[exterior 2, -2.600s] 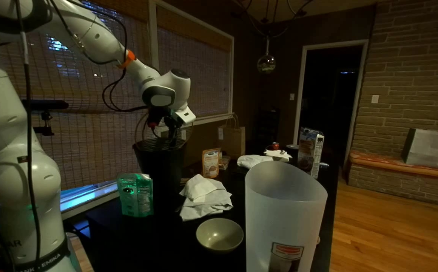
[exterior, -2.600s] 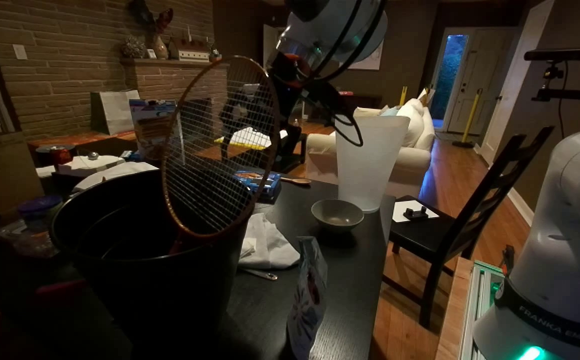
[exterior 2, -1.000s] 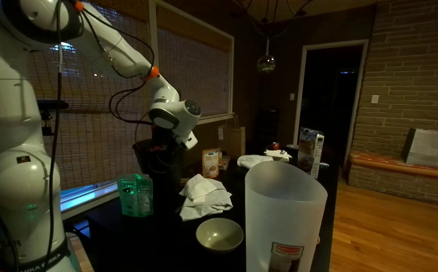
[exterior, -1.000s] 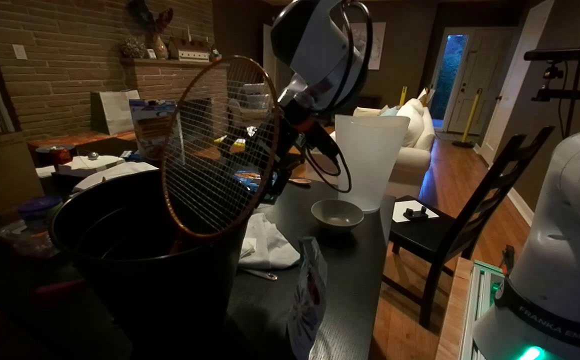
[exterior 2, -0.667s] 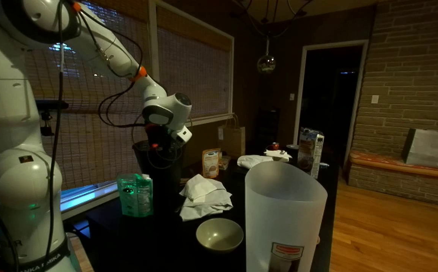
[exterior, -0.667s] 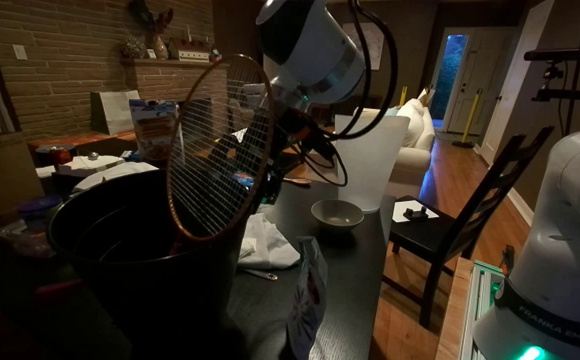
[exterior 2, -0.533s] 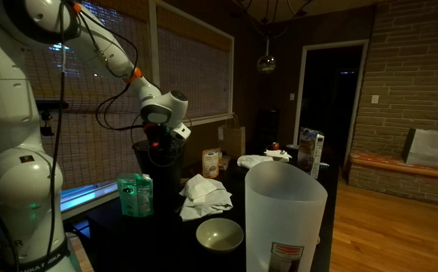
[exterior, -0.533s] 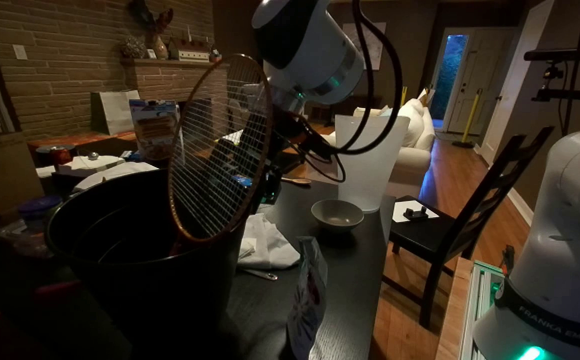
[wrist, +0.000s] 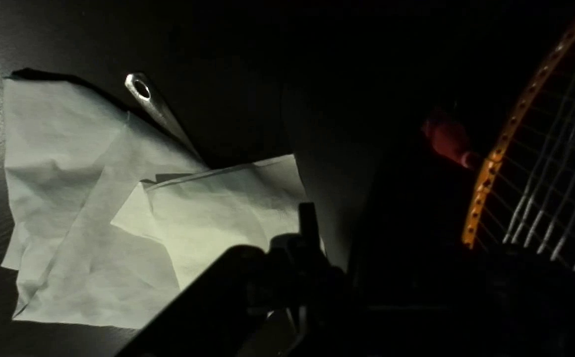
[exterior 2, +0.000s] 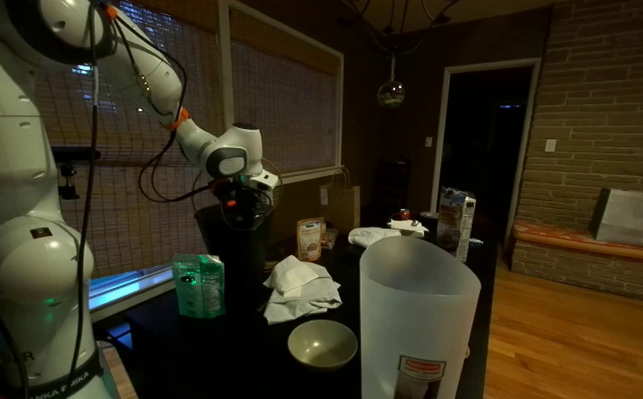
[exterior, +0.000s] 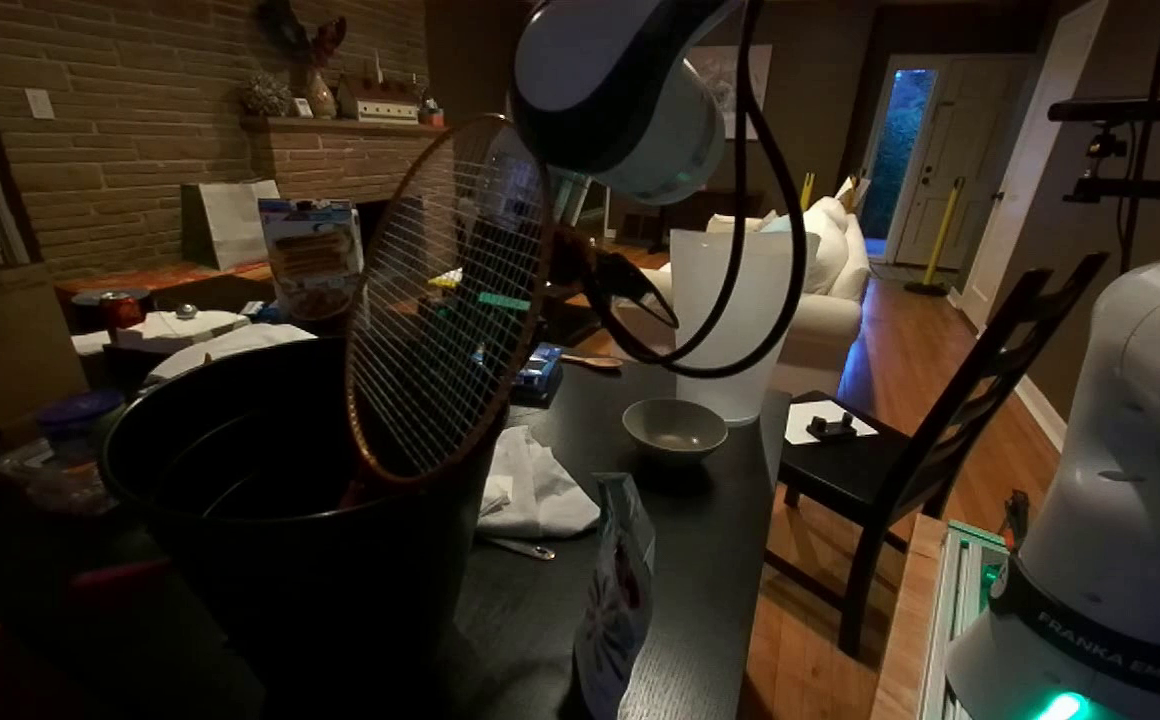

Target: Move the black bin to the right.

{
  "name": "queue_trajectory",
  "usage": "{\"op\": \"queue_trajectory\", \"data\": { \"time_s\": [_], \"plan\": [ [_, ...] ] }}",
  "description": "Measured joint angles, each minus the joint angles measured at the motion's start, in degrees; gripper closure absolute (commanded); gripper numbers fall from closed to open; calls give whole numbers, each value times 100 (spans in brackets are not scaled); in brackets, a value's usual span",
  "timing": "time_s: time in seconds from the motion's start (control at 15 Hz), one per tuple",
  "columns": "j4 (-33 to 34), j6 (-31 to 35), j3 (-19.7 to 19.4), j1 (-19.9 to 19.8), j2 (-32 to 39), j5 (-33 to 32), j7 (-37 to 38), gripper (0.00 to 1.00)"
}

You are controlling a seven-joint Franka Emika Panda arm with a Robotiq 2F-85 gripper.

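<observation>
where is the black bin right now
In an exterior view, the black bin stands at lower left, with the racket rising from it and the white cloth just to its right.

The black band (exterior: 1110,640) on the arm base (exterior: 1090,520), lower right in an exterior view, read "FRANKA EMIKA", while the label (exterior 2: 421,377) on the translucent container (exterior 2: 416,327), low in an exterior view, was illegible.
</observation>
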Motion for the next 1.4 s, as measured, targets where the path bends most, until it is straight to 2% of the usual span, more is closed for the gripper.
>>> {"op": "queue_trajectory", "data": {
  "time_s": [0.13,0.2,0.4,0.6,0.8,0.93,1.13,1.4],
  "plan": [
    [-1,129,0,0,-3,-167,232,99],
    [-1,162,0,0,-5,-204,305,100],
    [-10,145,0,21,-2,-214,371,99],
    [12,-37,-9,112,-52,60,275,99],
    [46,-368,-142,129,-514,535,28,99],
    [52,-410,-322,69,-997,557,113,99],
    [107,-412,-539,-254,-1657,281,462,99],
    [405,-474,-853,-945,-2157,-216,815,95]
  ]
}}
